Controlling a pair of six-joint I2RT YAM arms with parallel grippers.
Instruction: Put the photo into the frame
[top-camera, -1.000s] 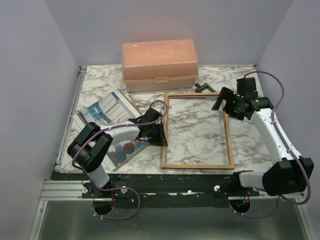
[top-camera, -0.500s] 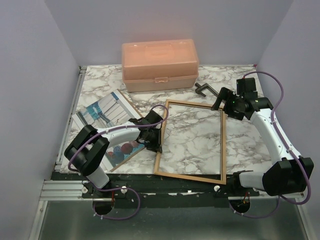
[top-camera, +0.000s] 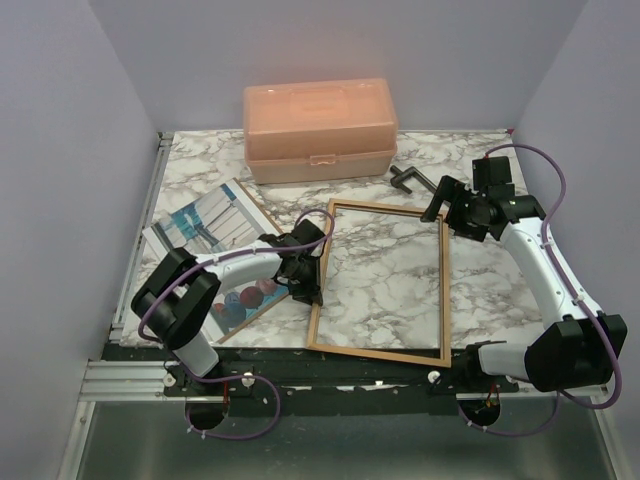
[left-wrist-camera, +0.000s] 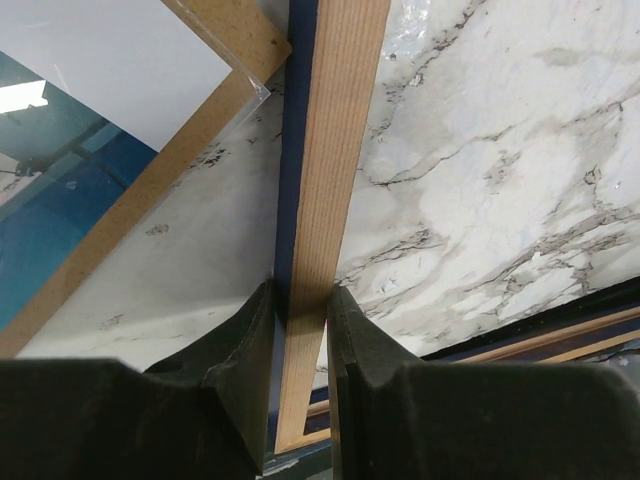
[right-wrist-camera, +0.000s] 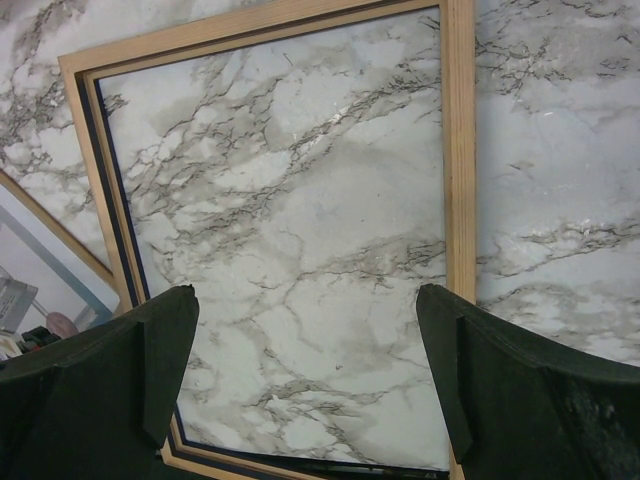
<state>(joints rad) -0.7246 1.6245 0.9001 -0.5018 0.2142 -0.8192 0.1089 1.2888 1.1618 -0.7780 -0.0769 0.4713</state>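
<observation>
Mo: Marble worktop (top-camera: 200, 165), top view: one frame (top-camera: 445, 290), one photo (top-camera: 205, 220) left of it, one peach box (top-camera: 318, 125) behind. Two arms.
Lee: Left wrist view adds the grip. The left hand (left-wrist-camera: 300, 300) pinches the frame's left rail, tan face and navy edge both showing. Photo lies on a brown board (left-wrist-camera: 150, 190).
Mo: Right hand (right-wrist-camera: 310, 310)?
Lee: Spread wide, holding nothing, above the frame.
</observation>
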